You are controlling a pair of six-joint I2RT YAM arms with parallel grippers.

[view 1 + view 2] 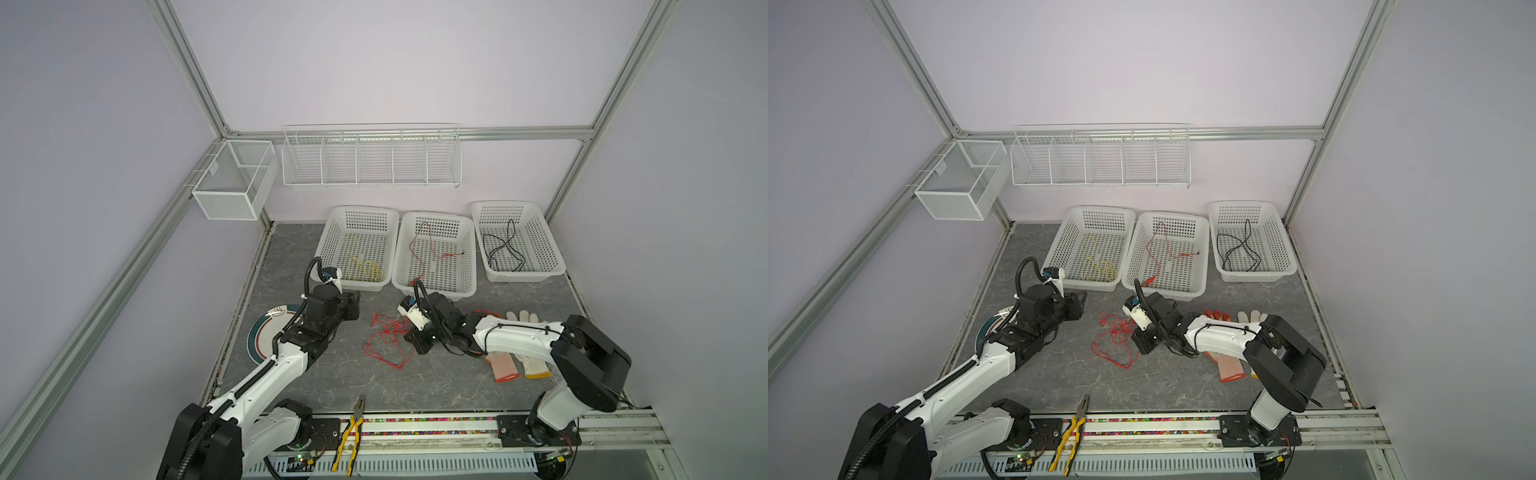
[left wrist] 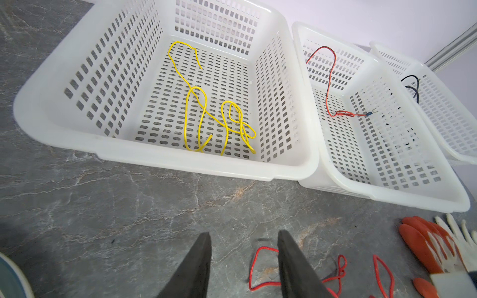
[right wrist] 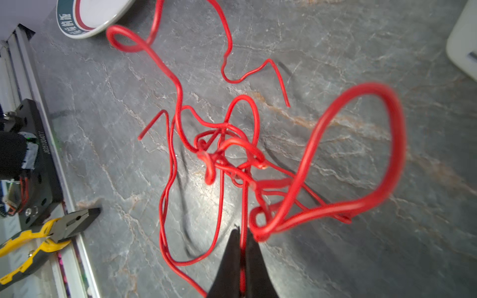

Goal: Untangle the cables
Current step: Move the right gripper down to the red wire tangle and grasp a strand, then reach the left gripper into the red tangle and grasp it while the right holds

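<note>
The right end effector (image 3: 242, 233) grips 1 strand of the red cables (image 3: 209, 170); the left end effector (image 2: 244, 233) hangs released. Lift slowly so the loops slip free.

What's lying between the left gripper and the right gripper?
The red cable tangle, seen in both top views. The right gripper is shut on one strand of it; the left gripper is open.

Red cable tangle (image 1: 388, 332): knotted loops on table (image 1: 316, 382), strand pinched in right gripper (image 3: 241, 231). Yellow cable (image 2: 185, 121), red cable (image 2: 330, 85), black cable (image 1: 504, 246): one per basket (image 1: 328, 245).
</note>
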